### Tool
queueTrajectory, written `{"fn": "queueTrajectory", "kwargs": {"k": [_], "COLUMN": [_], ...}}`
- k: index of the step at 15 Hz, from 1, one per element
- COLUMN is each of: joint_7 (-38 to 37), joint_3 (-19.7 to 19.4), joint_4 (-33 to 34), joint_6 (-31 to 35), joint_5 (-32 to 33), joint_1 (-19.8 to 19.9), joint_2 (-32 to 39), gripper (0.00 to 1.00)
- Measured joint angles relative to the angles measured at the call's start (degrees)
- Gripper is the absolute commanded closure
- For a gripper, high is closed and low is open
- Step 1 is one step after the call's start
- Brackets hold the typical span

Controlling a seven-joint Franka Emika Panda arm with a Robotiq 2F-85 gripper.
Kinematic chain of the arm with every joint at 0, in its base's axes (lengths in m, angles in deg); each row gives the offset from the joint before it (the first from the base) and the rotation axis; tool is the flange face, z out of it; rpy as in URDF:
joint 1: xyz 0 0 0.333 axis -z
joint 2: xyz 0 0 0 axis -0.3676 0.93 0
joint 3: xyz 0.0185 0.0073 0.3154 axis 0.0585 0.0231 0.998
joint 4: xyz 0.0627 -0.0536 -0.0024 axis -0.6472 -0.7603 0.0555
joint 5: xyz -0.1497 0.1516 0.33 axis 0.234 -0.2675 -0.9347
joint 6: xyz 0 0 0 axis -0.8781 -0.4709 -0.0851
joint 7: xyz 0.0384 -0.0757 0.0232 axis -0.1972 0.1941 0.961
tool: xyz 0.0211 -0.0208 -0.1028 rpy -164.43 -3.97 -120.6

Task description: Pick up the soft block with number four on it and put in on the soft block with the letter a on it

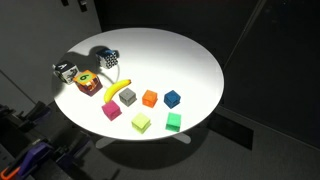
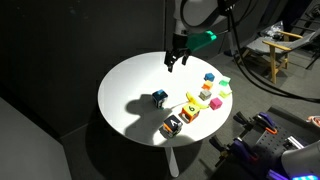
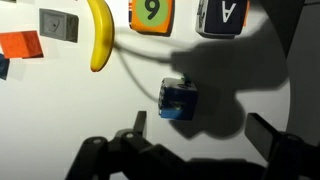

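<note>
The blue-and-white number-four block sits on the white table, just above the middle of the wrist view. It also shows in both exterior views. The dark letter-A block lies at the top edge of the wrist view, apart from the blue block, and near the table's rim. My gripper is open and empty. It hangs well above the table, with the blue block just beyond the gap between its fingers.
A multicoloured cube showing a 9 lies beside the A block, with a banana next to it. Small grey and orange cubes and several more plain cubes sit on the round table.
</note>
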Motion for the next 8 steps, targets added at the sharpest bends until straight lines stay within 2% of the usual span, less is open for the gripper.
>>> {"fn": "queueTrajectory", "kwargs": {"k": [8], "joint_7": [-4.1], "joint_3": [-0.6], "joint_4": [3.1], "joint_6": [0.4], "joint_5": [-1.0], "joint_1": [-0.2], "joint_2": [5.2], "gripper": [0.0]}}
